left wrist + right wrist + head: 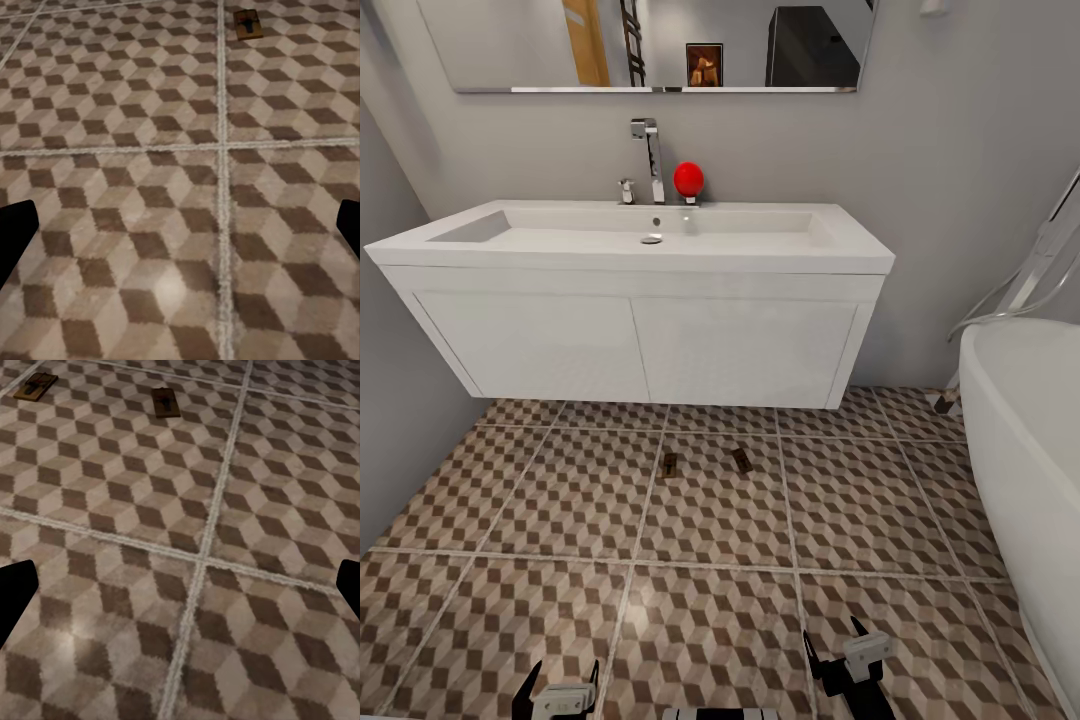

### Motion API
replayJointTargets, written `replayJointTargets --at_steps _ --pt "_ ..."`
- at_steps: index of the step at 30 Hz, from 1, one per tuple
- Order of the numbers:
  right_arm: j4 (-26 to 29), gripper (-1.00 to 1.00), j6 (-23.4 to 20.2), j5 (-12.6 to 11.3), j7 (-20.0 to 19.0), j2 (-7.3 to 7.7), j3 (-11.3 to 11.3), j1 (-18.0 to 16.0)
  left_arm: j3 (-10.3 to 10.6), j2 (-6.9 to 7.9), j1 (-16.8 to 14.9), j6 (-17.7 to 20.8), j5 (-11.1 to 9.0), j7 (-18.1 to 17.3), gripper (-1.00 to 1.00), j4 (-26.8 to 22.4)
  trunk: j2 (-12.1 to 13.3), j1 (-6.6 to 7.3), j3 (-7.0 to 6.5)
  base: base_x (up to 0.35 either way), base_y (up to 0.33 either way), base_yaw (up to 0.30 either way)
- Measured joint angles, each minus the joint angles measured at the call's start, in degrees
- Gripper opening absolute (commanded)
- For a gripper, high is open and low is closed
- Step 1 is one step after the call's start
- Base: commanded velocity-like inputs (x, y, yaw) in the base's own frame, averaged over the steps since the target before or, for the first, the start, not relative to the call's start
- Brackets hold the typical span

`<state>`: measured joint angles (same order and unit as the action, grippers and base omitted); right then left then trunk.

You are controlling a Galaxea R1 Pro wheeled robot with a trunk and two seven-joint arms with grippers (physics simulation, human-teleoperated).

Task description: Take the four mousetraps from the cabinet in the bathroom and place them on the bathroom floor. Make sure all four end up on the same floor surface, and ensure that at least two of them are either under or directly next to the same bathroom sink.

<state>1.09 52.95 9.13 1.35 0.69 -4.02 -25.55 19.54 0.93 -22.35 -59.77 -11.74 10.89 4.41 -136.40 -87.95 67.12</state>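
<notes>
Because two mousetraps (670, 465) (742, 460) must sit by the sink (510, 250), I keep them mid-frame, with my left gripper (560, 688) and right gripper (838, 648) wide open and empty.

The head view looks forward and down from well back, onto the white wall-hung sink vanity (640, 300) and the tiled floor with the brown, beige and white cube pattern (560, 520) in front of it. The left wrist view looks down, close above this floor (150, 187); the right wrist view does so too (247, 510). All three views share the floor and a small flat tan-brown wooden mousetrap (670, 464) (248, 24) (35, 387).
</notes>
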Motion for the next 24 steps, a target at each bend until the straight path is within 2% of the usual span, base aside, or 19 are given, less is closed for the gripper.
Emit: replayJointTargets --at_steps 24 --pt "0.0 1.0 0.0 0.0 0.0 0.0 0.0 0.0 0.0 -0.19 0.0 0.0 0.0 0.0 1.0 0.0 0.0 0.0 0.0 0.0 0.0 0.0"
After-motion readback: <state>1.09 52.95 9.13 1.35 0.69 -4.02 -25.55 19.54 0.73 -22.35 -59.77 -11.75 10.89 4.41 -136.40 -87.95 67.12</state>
